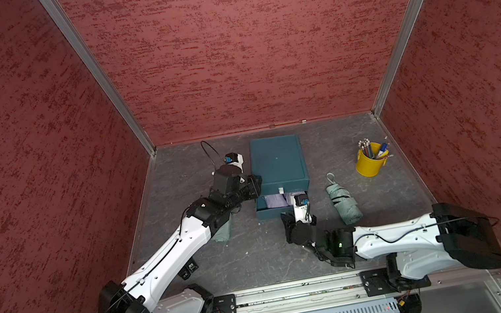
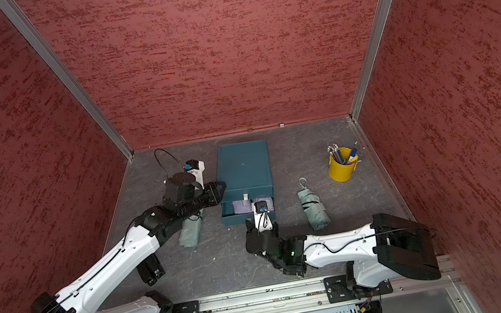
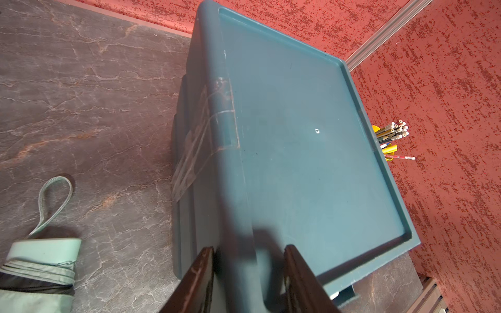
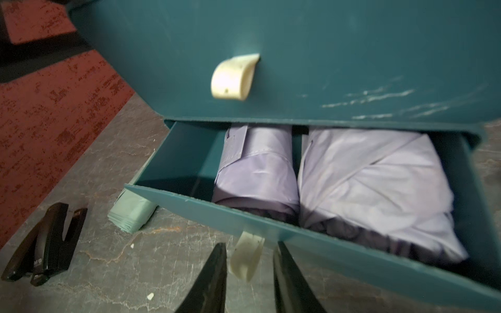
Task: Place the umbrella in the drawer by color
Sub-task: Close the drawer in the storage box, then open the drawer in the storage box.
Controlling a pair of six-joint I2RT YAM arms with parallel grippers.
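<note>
1. Teal drawer cabinet (image 1: 278, 163) stands mid-table, nearer the far edge, front facing the near edge.
2. Upper drawer (image 4: 325, 67) is closed, its cream handle (image 4: 234, 77) free. Lower drawer (image 4: 352, 244) is pulled part-way out toward the near edge.
3. Inside the lower drawer are two folded lilac umbrellas (image 4: 257, 168) (image 4: 374, 184), side by side and touching, filling the right of the drawer. The left of it shows bare floor.
4. Right gripper (image 4: 250, 244) is at the lower drawer's front. Its fingers are apart and straddle the cream pull tab (image 4: 246, 260), with a gap visible on each side.
5. Left gripper (image 3: 249, 249) is at the cabinet's near left top corner, one finger on the side wall and one on the top. The cabinet's edge fills the gap, so it reads as clamped on the cabinet.
6. First mint umbrella (image 1: 343, 200) lies folded on the table to the right of the cabinet and apart from it, strap loop toward the far edge.
7. Second mint umbrella (image 2: 190, 232) lies left of the cabinet, partly under the left arm.
8. Yellow pencil cup (image 1: 370, 164) stands near the right edge.
9. Two black clip-like objects (image 4: 46, 244) lie nearer the near left corner; their type cannot be told.
</note>
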